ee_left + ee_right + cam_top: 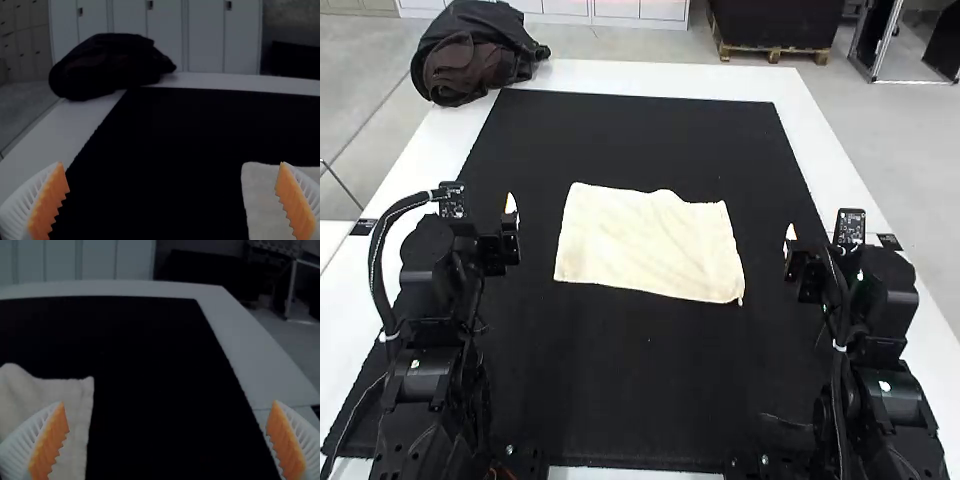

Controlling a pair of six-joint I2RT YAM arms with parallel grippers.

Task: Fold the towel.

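- On the black mat point(620, 380), near its centre, the towel point(650, 245) lay flat
- Above the mat's left and right sides respectively, the left gripper point(171, 164) and right gripper point(169, 402) were empty, fingers spread
- The step in hand appeared to be pre-grasp; the next move called for pinching the towel corners nearest the mat's near edge

Seen from above and behind the near edge of a black rectangular mat point(640, 400), the high view looks forward and down from farthest off. The left wrist view, low and closer over the mat's left side, faces forward and shares with it the mat's far left corner and the dark, rumpled fabric bundle point(110, 65) beside it; the right wrist view, similarly low, faces forward over the right side, sharing the far right corner.
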